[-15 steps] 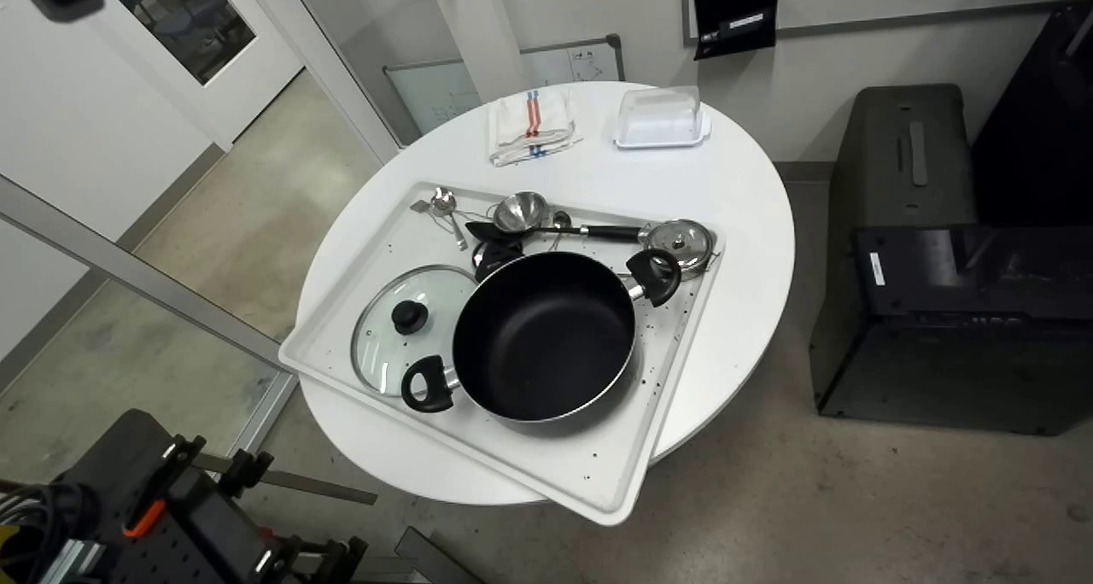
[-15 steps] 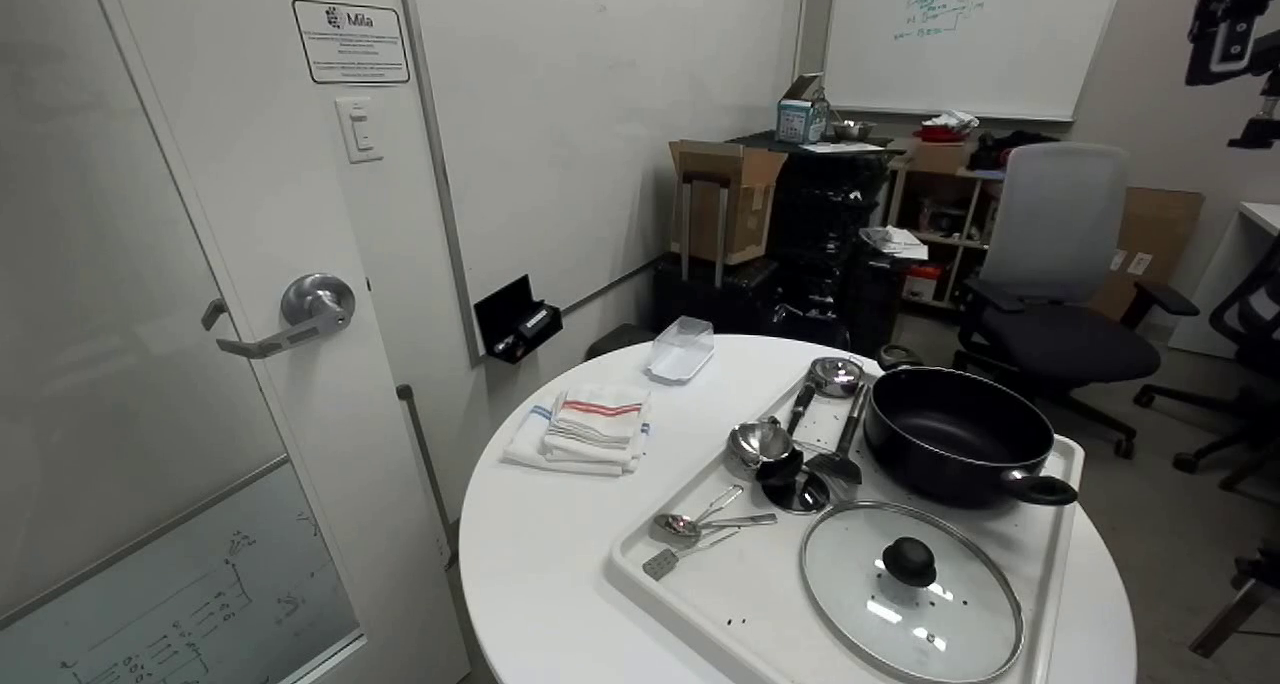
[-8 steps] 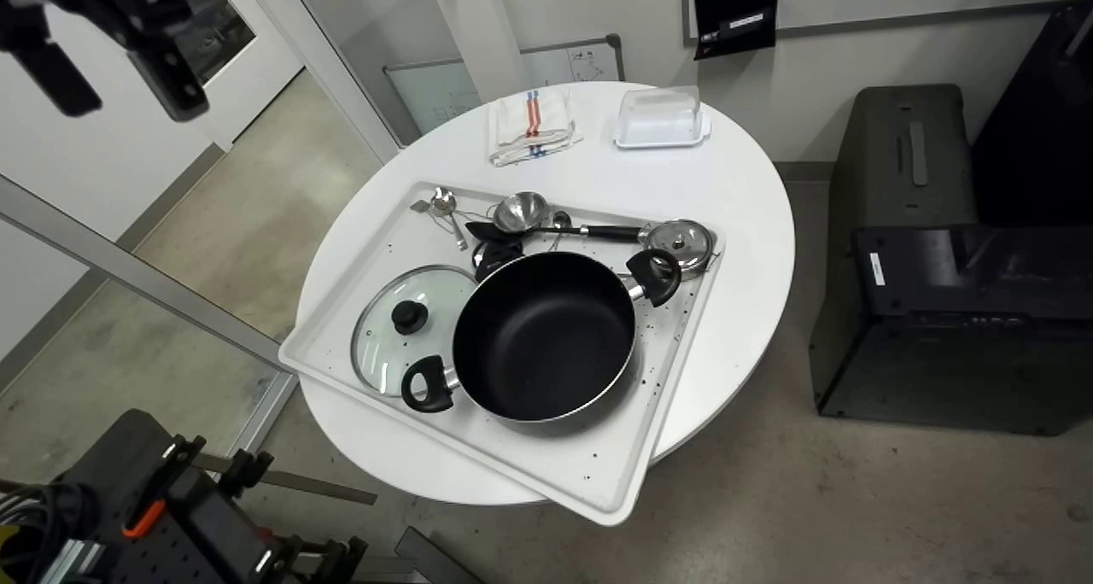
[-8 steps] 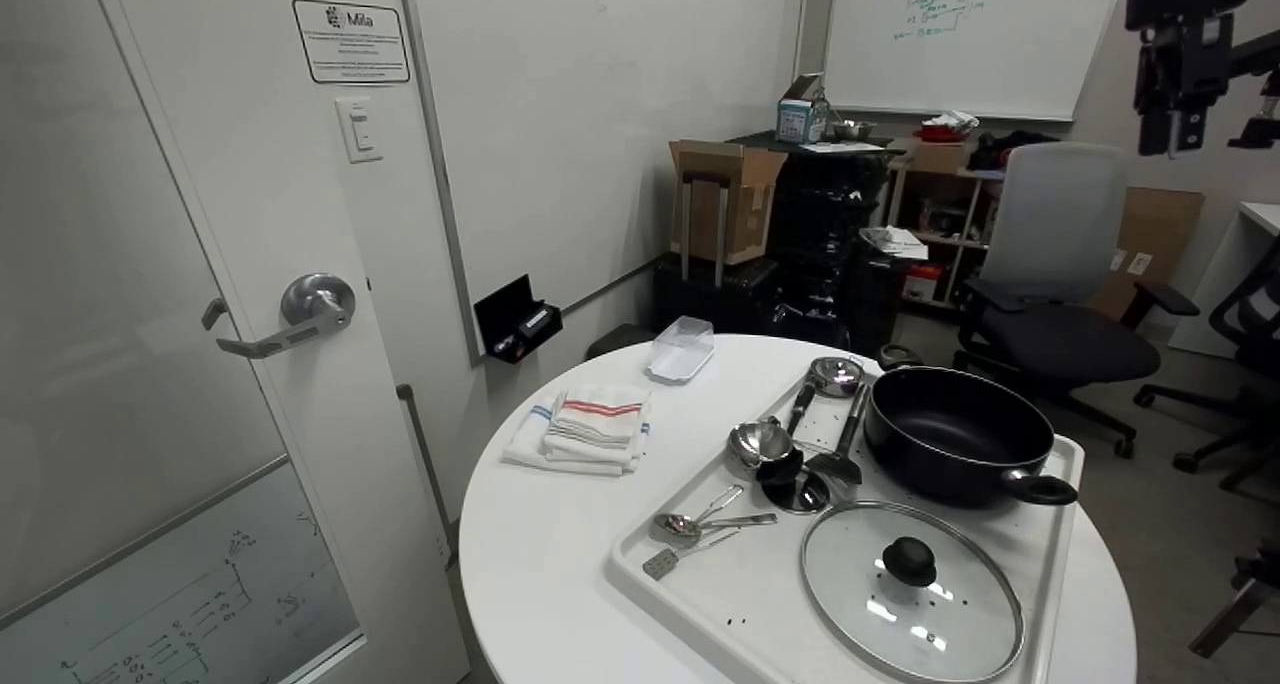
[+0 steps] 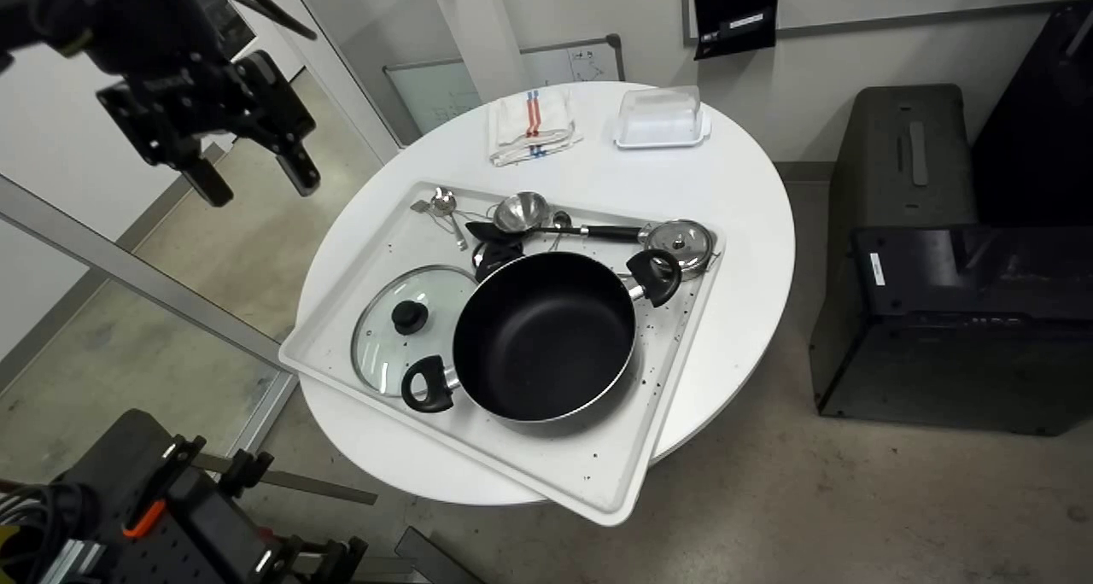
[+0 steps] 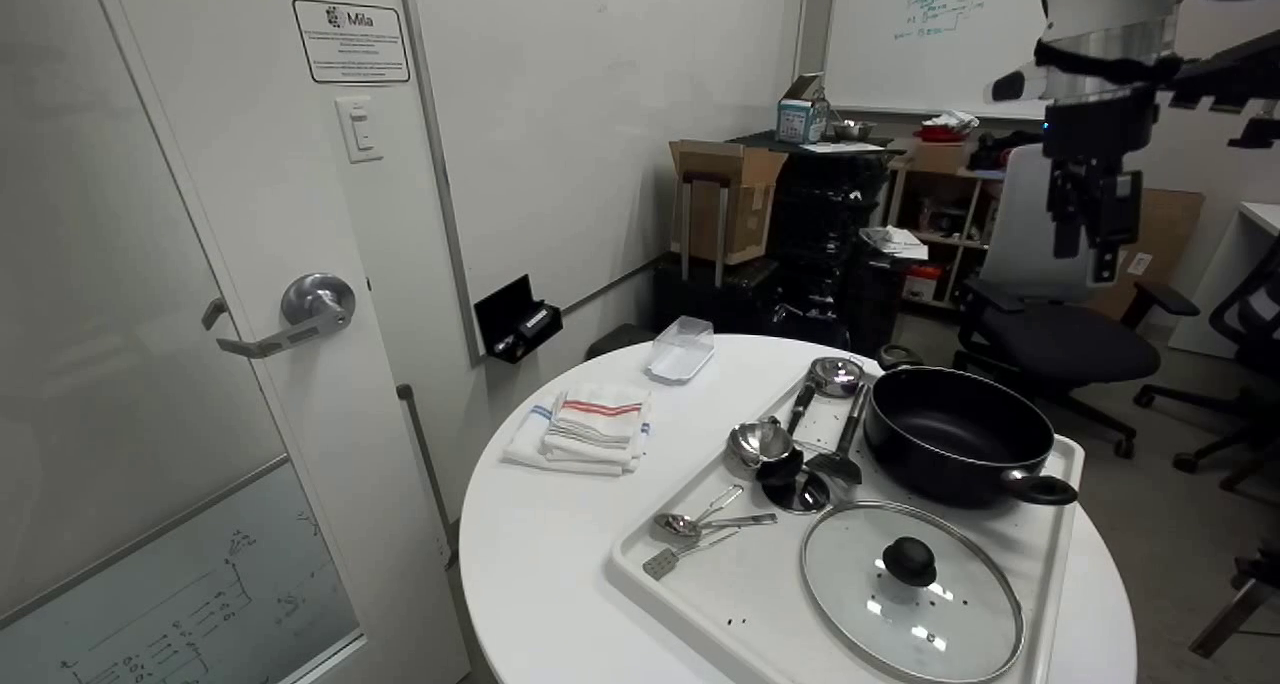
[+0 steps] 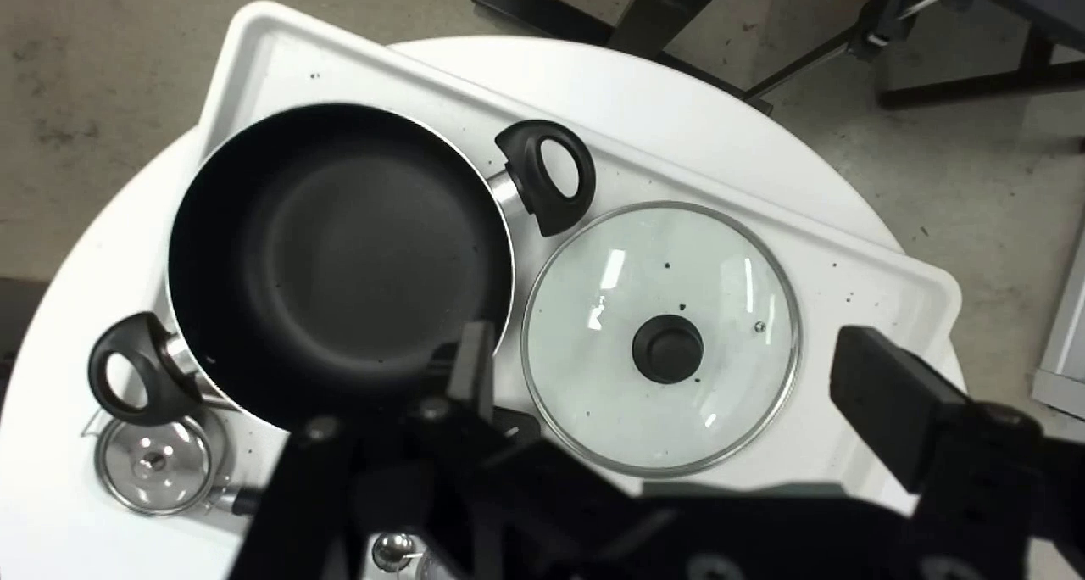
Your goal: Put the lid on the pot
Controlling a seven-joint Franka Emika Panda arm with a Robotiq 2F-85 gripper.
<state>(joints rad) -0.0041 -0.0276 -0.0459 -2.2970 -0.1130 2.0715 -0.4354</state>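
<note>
The lid, clear glass with a metal rim and black knob, lies knob up on the white tray, in both exterior views [image 5: 435, 289] [image 6: 890, 629] and the wrist view [image 7: 593, 368]. The black pot, with two loop handles, stands uncovered beside it, in both exterior views [image 5: 546, 336] [image 6: 955, 429] and the wrist view [image 7: 364, 241]. In an exterior view one handle overlaps the lid's edge in the picture. My gripper is open and empty, high above the table, in both exterior views [image 5: 259, 184] [image 6: 1086, 254]. In the wrist view my spread fingers [image 7: 665, 347] frame the lid from above.
The tray [image 5: 589, 481] sits on a round white table [image 5: 743, 268]. Metal and black utensils, including a small bowl-like ladle [image 5: 521, 213] and a small lidded metal piece [image 5: 680, 241], lie behind the pot. Folded towels [image 5: 534, 127] and a clear-covered dish [image 5: 659, 119] stand farther back.
My gripper has come into view and moved down and inward toward the table, with its fingers apart. The lid and pot have not moved.
</note>
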